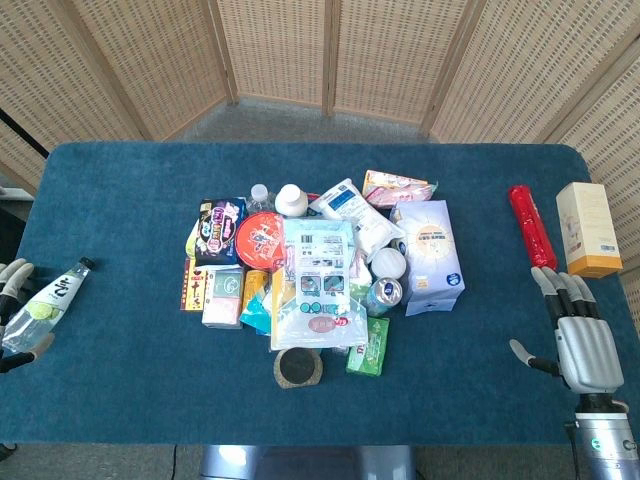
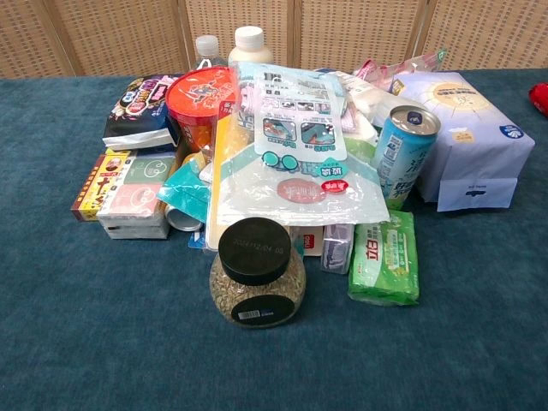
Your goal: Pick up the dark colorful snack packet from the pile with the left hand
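Two hands waiting beside the pile

From the head view we are seeing the dark colorful snack packet point(image 1: 216, 229) lying at the pile's left edge. Our left hand point(image 1: 14, 310) is open and empty beside a clear plastic bottle point(image 1: 50, 302); our right hand point(image 1: 580, 335) is resting empty, fingers spread.

From the chest view we are seeing that packet point(image 2: 139, 107) beside a red round tub point(image 2: 200, 103).

A dark blue cloth-covered table point(image 1: 120, 390) fills the room's middle. Behind its far edge stand woven rattan screen panels point(image 1: 275, 45) in pale wooden frames, above grey floor point(image 1: 330, 120).
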{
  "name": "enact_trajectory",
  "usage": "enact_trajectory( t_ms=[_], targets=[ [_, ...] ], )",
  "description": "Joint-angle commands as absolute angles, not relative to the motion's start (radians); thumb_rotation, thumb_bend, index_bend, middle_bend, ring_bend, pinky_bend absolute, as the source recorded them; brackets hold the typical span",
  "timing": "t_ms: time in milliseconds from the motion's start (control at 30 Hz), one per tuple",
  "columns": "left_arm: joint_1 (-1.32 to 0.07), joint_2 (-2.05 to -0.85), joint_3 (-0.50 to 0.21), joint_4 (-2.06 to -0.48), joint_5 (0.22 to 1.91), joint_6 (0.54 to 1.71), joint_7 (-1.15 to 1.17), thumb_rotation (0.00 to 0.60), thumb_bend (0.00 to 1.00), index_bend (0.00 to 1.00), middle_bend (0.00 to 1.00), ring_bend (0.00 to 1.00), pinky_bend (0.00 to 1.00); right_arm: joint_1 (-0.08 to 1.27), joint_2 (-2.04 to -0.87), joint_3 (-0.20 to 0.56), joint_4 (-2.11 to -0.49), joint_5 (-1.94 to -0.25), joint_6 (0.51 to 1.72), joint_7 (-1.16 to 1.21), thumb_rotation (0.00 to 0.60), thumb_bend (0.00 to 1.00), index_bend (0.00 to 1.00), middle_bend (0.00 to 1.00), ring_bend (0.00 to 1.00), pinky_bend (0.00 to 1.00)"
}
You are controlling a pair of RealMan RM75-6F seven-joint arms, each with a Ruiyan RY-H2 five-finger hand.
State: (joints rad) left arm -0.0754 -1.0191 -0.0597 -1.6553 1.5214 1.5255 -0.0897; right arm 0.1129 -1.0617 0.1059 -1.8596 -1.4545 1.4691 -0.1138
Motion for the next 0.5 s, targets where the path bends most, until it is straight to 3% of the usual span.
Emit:
enact_trajectory(
  t_ms=[33,500],
  targets=[
    [-0.077,-1.021,-0.056,-1.652,1.520,1.518,-0.089,0.600,0.27,0.00,0.00,0.00,0.00,0.115,-1.066,0.105,-1.858,-1.450,1.463,-0.114,0.563,0.22,0.00,0.08,0.00,0.00],
    [-0.130,-1.004,-0.080,-1.693,1.517,1.464,-0.051,0.600,0.27,0.00,0.00,0.00,0.00,0.102,-1.070,0.101,-1.856,-1.455,1.483,-0.097,0.560,0.22,0.00,0.08,0.00,0.00]
  ],
)
